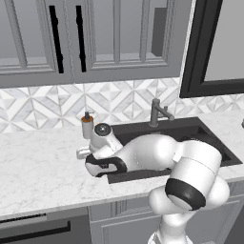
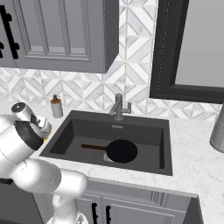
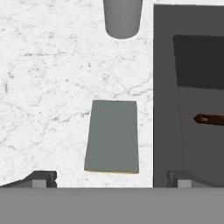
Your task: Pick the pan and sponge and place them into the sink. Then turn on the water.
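The pan (image 2: 122, 151) already lies in the sink (image 2: 65, 135), its black disc over the drain and its brown handle pointing away from the faucet's side toward the left wall of the basin, so your remaining pick is the sponge (image 3: 112, 136). It lies flat on the marble counter (image 3: 48, 87), grey-green scrubbing face up with a sliver of yellow showing along its near edge, just beside the sink's left rim and near the soap dispenser (image 1: 86, 125).

Your gripper (image 3: 111, 179) hangs above the sponge with its jaws spread wide and nothing between them; one fingertip sits over bare counter, the other over the sink's edge (so the sponge is bracketed evenly).

That edge is your main risk. Judging from the hand view, if you descend straight from here the finger on the sink side could land on the rim or slip into the basin while the other meets the counter, which would stall the descent or tilt the grasp. The sponge is low and soft, so closing too high would pinch only its top face and let it squirt out, possibly sliding it against the dispenser. Once it is lifted, keep clear of the faucet (image 2: 118, 107), which no water runs from yet, when you swing over the basin.
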